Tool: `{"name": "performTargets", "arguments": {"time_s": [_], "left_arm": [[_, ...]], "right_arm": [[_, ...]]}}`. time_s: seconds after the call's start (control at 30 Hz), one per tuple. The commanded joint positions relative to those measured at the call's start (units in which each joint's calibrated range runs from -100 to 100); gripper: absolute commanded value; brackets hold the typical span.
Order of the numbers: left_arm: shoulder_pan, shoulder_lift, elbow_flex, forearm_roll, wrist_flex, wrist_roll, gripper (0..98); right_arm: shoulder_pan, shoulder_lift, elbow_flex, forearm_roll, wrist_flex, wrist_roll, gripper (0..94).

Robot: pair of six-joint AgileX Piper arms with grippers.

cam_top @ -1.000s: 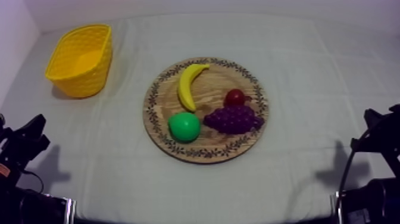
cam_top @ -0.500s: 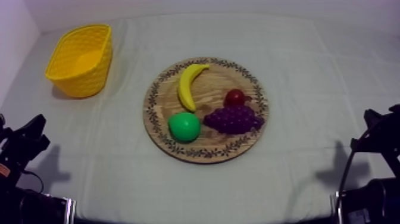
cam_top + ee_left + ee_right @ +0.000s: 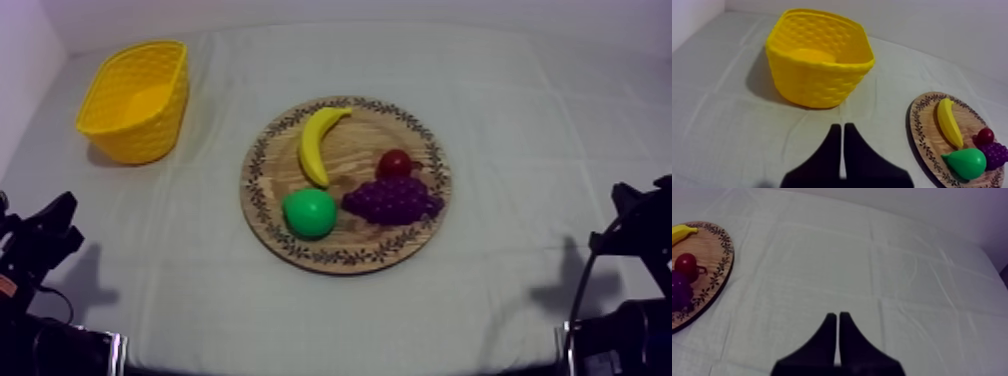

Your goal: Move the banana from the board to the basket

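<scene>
The yellow banana [image 3: 320,142] lies on the round wooden board [image 3: 345,256] at mid-table, beside a green pear [image 3: 309,212], purple grapes [image 3: 392,200] and a small red fruit [image 3: 396,163]. An empty yellow basket [image 3: 137,99] stands at the far left. My left gripper [image 3: 58,215] rests low at the left edge, and my right gripper [image 3: 628,200] low at the right edge. In the left wrist view the fingers [image 3: 842,131] lie together as a narrow wedge, short of the basket [image 3: 819,57], with the banana [image 3: 949,122] off to the side. My right gripper [image 3: 837,317] is likewise shut, over bare cloth beside the board [image 3: 719,270].
Grey-white cloth covers the table. A pale wall [image 3: 20,70] rises behind the basket at the left. Open cloth lies between the basket and the board, and to the right of the board.
</scene>
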Motion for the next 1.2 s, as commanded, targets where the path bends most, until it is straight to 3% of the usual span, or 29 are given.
{"name": "performTargets", "arguments": {"time_s": [0.0,0.33,0.7,0.73,0.9,1.0,1.17], "left_arm": [[-0.01,0.00,0.01,-0.04,0.05,-0.60,0.2],[0.37,2.57,-1.73,0.52,-1.38,-4.49,0.2],[5.96,26.94,-25.60,0.33,-1.70,-4.08,1.5],[7.16,29.30,-28.30,-0.23,-1.12,-3.39,1.5],[14.46,38.43,-39.30,-6.56,2.22,3.96,1.2],[16.82,43.90,-44.52,-7.58,4.42,6.56,0.5],[20.79,53.06,-51.59,-7.72,6.35,9.34,0.2]], "right_arm": [[0.01,-0.02,-0.03,0.01,-0.06,0.02,0.3],[0.01,-0.02,-0.03,0.01,-0.06,0.00,0.3],[0.01,-0.02,-0.03,0.01,-0.06,0.02,0.3],[0.01,-0.02,-0.03,0.01,-0.06,0.02,0.3],[0.01,-0.02,-0.03,0.01,-0.06,0.02,0.3],[0.01,-0.02,-0.03,0.01,-0.06,0.02,0.3],[0.01,-0.02,-0.03,0.01,-0.06,0.02,0.3]]}}
